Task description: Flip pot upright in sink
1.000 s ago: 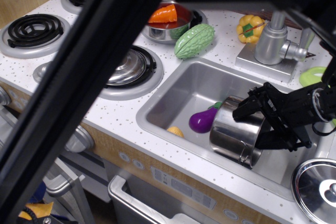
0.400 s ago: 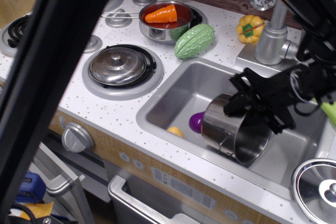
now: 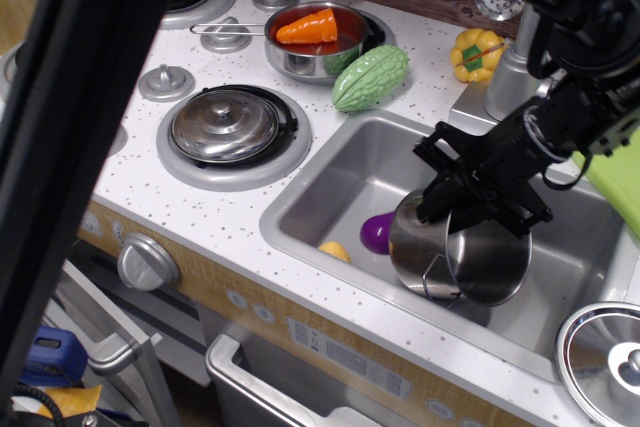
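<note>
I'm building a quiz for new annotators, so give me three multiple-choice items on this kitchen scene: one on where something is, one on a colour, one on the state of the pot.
1. Where does the purple eggplant lie?
A. in the sink, beside the pot
B. on a stove burner
C. in the pan

2. What colour is the carrot in the long-handled pan?
A. green
B. orange
C. yellow

3. How does the pot stand?
A. flat on its base, lid on
B. mouth down on the countertop
C. tilted, its open mouth showing, with the gripper at its rim

Answers:
1. A, the eggplant shows on the basin floor left of the pot.
2. B, its orange stands out against the steel.
3. C, the inside of the pot faces the camera and the gripper's fingers close over its upper rim.
</note>
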Tool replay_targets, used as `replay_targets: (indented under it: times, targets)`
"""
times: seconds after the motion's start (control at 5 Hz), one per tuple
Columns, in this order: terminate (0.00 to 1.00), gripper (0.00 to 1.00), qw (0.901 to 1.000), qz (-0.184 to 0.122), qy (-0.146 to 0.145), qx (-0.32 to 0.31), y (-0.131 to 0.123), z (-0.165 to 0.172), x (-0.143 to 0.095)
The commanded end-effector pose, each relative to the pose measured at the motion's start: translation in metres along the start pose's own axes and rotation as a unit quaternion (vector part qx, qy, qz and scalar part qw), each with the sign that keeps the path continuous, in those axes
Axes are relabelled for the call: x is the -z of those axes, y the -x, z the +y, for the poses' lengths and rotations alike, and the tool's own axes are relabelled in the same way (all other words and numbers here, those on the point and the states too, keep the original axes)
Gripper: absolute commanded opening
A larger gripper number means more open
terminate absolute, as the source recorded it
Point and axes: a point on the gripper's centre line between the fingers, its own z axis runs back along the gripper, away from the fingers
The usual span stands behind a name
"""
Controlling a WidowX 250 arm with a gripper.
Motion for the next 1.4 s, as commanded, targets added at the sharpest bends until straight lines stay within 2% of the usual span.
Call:
replay_targets:
  times: [0.0, 0.4, 0.6, 0.8, 1.0, 1.2]
  targets:
    - [0.0, 0.0, 0.9961, -0.028, 0.084, -0.006, 0.005, -0.016, -0.01]
    - [0.0, 0.0, 0.9825, -0.022, 0.185, -0.004, 0.006, -0.001, 0.005]
    - [0.0, 0.0, 0.9839, -0.018, 0.177, 0.008, 0.006, 0.004, 0.011]
    - [0.0, 0.0, 0.9852, -0.031, 0.166, 0.029, 0.006, 0.014, 0.016]
    - [0.0, 1.0, 0.9852, -0.031, 0.166, 0.029, 0.006, 0.014, 0.016]
    - [0.0, 1.0, 0.9852, -0.031, 0.166, 0.029, 0.006, 0.014, 0.016]
